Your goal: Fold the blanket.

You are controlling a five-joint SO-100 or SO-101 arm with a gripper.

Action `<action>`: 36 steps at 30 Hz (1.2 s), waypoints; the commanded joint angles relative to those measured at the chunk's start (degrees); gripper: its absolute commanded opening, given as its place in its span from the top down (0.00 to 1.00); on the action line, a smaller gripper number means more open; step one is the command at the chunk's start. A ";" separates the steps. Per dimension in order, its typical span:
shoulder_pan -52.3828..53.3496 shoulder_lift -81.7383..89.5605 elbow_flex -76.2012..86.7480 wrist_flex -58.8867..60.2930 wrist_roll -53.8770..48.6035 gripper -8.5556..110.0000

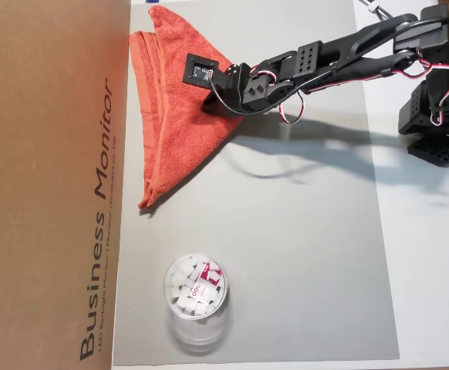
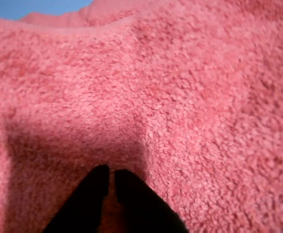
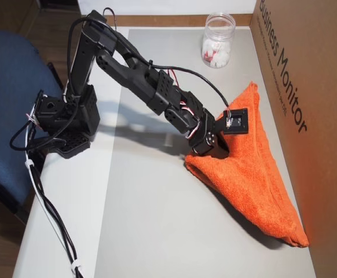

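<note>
A grey mat (image 1: 286, 254) covers the white desk (image 3: 64, 231), and a large brown cardboard box (image 1: 47, 185) printed "Business Monitor" stands along one side of it; a blue chair (image 3: 6, 87) is behind the desk in an overhead view. The black arm (image 3: 139, 75) reaches from its base across the mat to the blanket (image 1: 174, 146), which lies folded into a triangle just beside the box, one long edge along it. In both overhead views the gripper is down at the triangle's corner that points away from the box, and that corner looks a little raised. In the wrist view the two dark fingers (image 2: 90, 194) are almost together, only a thin gap between the tips, with orange cloth in this gap, so they seem to pinch the blanket. A clear plastic jar (image 1: 196, 291) with white pieces inside stands on the mat, well apart from the blanket.
</note>
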 commanded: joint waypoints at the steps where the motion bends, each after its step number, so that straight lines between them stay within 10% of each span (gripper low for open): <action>1: 0.44 -1.49 1.05 0.18 5.01 0.93; 10: 0.26 -1.14 13.36 -22.76 5.98 0.93; 36: 2.29 18.81 23.64 -13.01 1.58 0.93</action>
